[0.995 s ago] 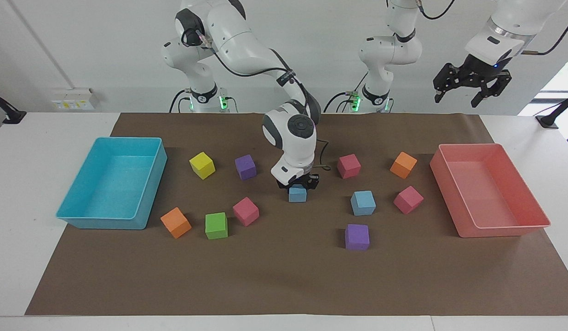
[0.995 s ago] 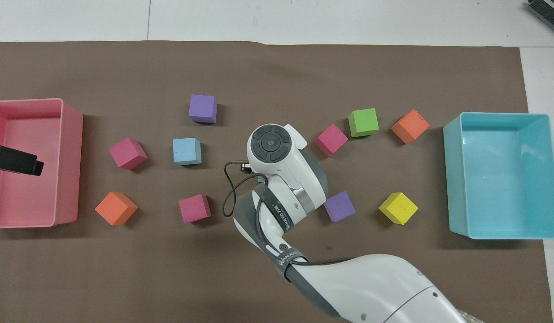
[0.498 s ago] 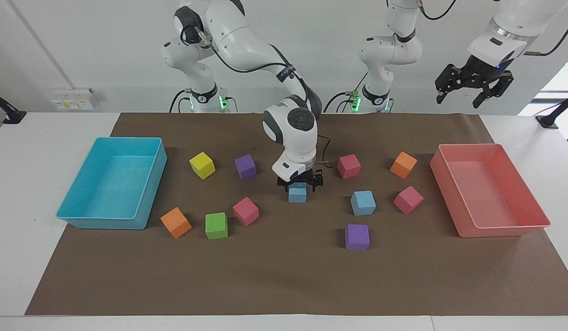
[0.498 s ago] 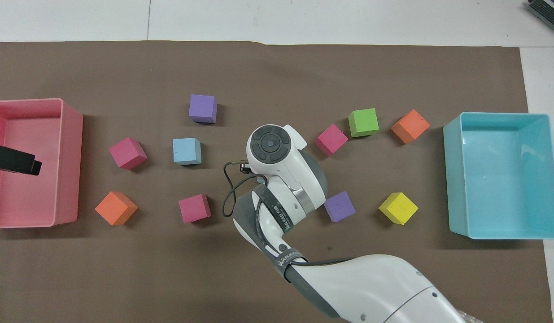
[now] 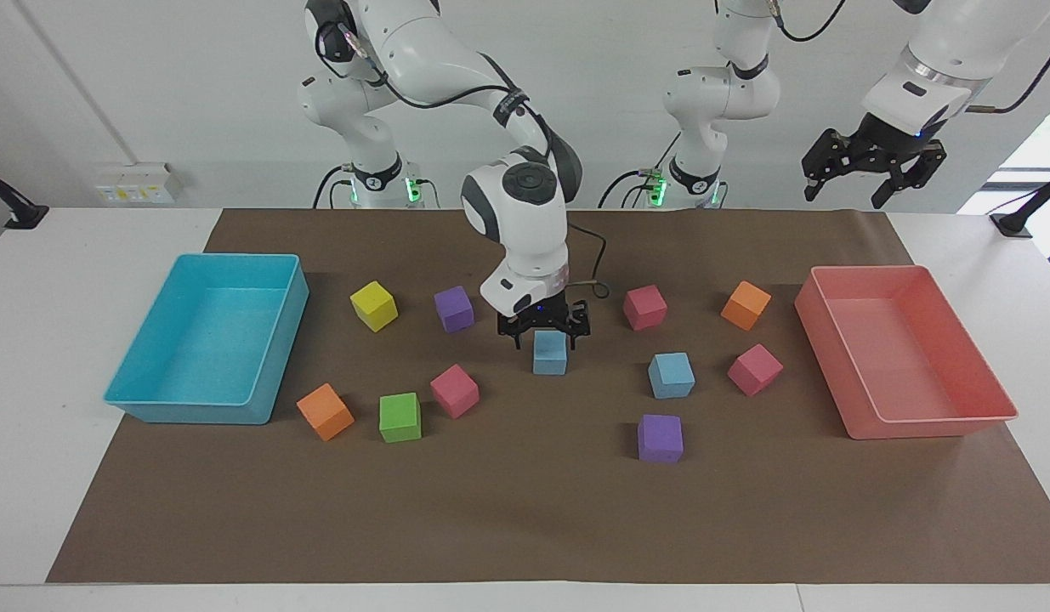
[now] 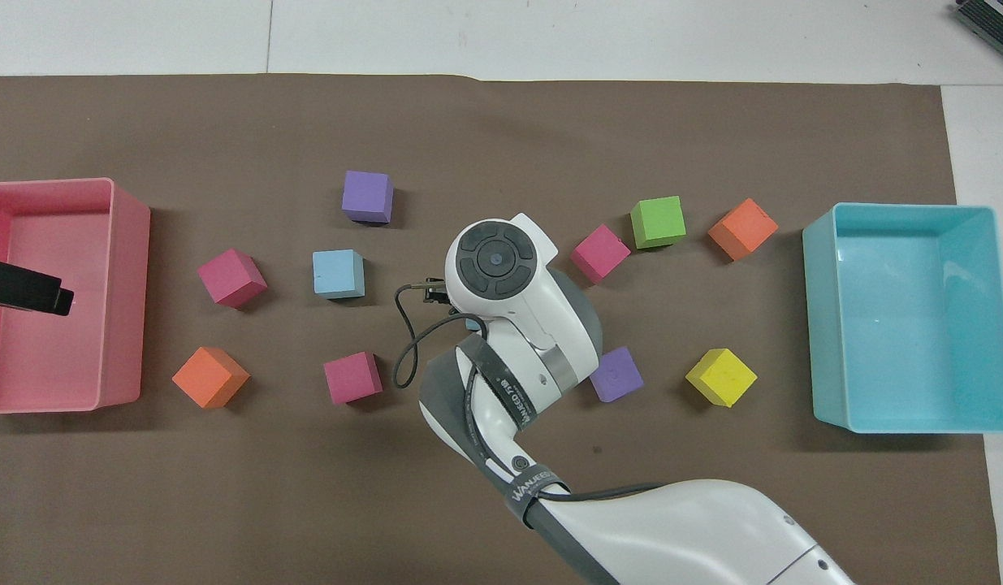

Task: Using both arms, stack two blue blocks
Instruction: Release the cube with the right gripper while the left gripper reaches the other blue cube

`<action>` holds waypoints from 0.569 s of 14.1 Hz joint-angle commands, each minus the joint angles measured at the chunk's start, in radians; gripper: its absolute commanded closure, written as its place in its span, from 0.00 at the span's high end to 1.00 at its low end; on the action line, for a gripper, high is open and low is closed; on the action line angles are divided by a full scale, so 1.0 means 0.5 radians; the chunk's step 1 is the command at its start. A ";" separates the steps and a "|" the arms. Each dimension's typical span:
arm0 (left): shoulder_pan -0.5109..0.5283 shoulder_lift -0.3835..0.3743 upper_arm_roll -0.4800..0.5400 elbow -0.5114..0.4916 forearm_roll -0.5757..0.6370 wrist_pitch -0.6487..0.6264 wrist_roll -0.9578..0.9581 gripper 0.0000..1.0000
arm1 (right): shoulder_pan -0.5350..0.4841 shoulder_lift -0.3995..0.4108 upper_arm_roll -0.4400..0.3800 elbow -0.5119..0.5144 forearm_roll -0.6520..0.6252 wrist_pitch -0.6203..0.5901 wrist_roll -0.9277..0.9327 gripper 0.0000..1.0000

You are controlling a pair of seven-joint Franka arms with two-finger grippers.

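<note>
Right gripper [image 5: 543, 333] had just let go: a second earlier it was clamped low on the centre blue block [image 5: 549, 352], now its fingers stood spread and it had lifted just above the block's top. That block sat alone on the brown mat [image 5: 525, 518], mid-table. Looked like a set-down, not a stack. The other blue block [image 5: 671, 375] lay well apart from it, toward the left arm's end, also on the mat. So nothing was stacked yet.

Left gripper [image 5: 873, 166] waited high over the pink tray [image 5: 933, 421], fingers open, holding nothing.

Around the second blue block: a pink cube [image 5: 755, 369] beside it and a purple cube [image 5: 660, 438] farther from the robots. Neither blocked a top-down grab, I reckoned.
</note>
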 commanded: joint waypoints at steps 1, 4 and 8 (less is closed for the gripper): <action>-0.101 0.088 0.003 0.057 0.035 0.073 -0.096 1.00 | -0.153 -0.186 0.026 -0.175 0.089 -0.018 -0.259 1.00; -0.196 0.143 0.003 -0.013 0.054 0.217 -0.185 1.00 | -0.267 -0.226 0.026 -0.249 0.410 -0.036 -0.617 1.00; -0.277 0.168 0.003 -0.203 0.054 0.460 -0.262 1.00 | -0.393 -0.303 0.023 -0.436 0.926 0.007 -1.057 1.00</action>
